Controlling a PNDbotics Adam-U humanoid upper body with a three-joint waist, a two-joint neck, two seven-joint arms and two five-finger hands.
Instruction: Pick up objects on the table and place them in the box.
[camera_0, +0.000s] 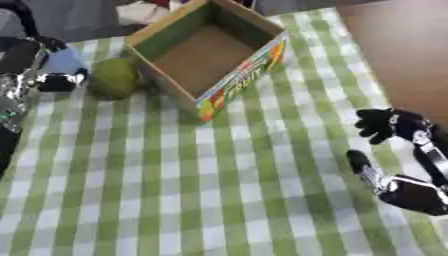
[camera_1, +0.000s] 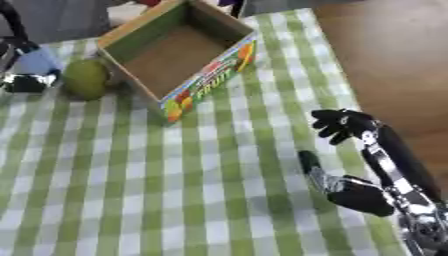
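An open cardboard box (camera_0: 242, 79) with a colourful fruit print on its side stands at the back of the table, and nothing shows inside it. A round green fruit (camera_0: 114, 77) lies against the box's left side. Just behind the fruit, to its left, a pale blue object (camera_0: 66, 60) is partly hidden. My left hand (camera_0: 24, 75) comes in at the left edge, right next to the fruit and the blue object. I cannot tell whether it touches either. My right hand (camera_1: 360, 194) hovers open over the cloth's right edge, fingers spread and holding nothing.
A green and white checked cloth (camera_0: 175, 190) covers part of the table. The cloth's right edge runs close to my right hand, with brown wooden tabletop (camera_0: 402, 45) beyond it. Blurred items lie behind the box at the far edge.
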